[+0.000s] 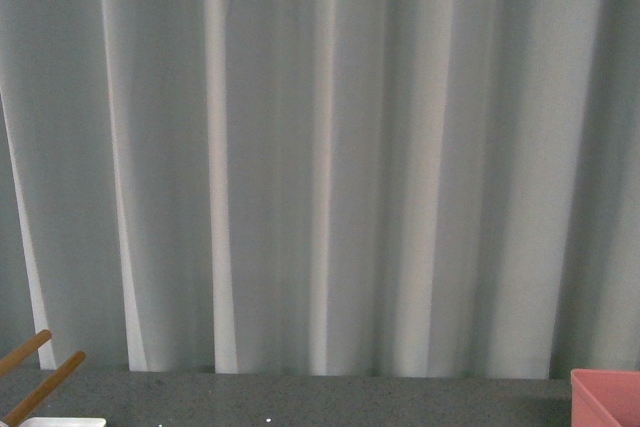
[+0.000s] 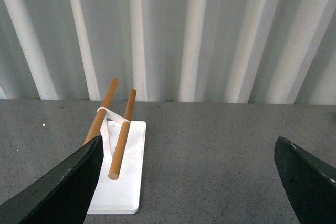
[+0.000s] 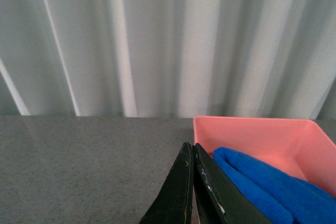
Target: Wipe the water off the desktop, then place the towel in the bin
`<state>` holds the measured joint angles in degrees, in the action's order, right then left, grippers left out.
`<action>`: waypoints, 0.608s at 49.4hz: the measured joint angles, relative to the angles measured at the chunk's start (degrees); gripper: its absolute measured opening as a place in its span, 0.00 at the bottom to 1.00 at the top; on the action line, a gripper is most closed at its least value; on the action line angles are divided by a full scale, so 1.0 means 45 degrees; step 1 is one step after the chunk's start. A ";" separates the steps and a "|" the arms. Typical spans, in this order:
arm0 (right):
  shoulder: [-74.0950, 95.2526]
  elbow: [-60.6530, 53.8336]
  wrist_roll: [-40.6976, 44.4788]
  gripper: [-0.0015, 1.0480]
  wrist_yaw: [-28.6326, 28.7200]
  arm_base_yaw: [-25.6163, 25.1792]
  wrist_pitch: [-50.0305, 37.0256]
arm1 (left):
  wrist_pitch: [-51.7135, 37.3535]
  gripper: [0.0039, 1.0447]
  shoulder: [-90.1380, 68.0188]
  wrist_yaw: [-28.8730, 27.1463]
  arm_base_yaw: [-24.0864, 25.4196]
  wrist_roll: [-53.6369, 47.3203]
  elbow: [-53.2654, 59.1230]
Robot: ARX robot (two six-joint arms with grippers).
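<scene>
The front view is taken up mostly by a pale pleated curtain [image 1: 320, 147]; only a narrow strip of the desktop [image 1: 320, 399] shows along its lower edge, and neither arm appears there. In that view the bin [image 1: 606, 398] is cut off at the lower right corner, showing only a corner of its rim and wall, and the white tray [image 1: 62, 422] with its wooden sticks [image 1: 40, 384] is cut off at the lower left corner. The towel [image 3: 262, 184] is visible only in the right wrist view, lying folded inside the salmon-pink bin [image 3: 252, 129]; its near portion runs out of the picture and part of it is covered by the right gripper [image 3: 192, 153]. The right gripper's two dark fingers are pressed together with nothing between them, their tips just beside the bin's near wall, on the side of the open desktop [image 3: 79, 161]. The left gripper [image 2: 189, 153] is released: its fingers [image 2: 58, 184] stand wide apart at opposite edges of the left wrist view, with bare desktop [image 2: 210, 150] between them. The white tray [image 2: 123, 182] lies flat on the desktop next to one finger, which hides part of it. Two wooden sticks [image 2: 124, 135] rise tilted from the tray, joined by a white band. The desktop ends at the curtain [image 2: 168, 30] behind the tray and the bin. The surface between tray and bin is unobstructed.
</scene>
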<state>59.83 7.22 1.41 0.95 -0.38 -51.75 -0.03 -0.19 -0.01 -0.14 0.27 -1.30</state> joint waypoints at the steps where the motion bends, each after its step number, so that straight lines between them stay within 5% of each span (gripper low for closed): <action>1: -0.0019 -0.0194 -0.0005 0.03 -0.0005 0.0039 -0.0267 | 0.0000 0.94 0.0000 0.0000 0.0000 0.0000 0.0000; 30: -0.4896 -0.1243 -0.0053 0.03 -0.0107 0.0058 0.3327 | 0.0000 0.94 0.0000 0.0000 0.0000 0.0000 0.0000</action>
<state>37.80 1.63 1.17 0.47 -0.12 -36.77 -0.03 -0.19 -0.01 -0.14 0.27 -1.30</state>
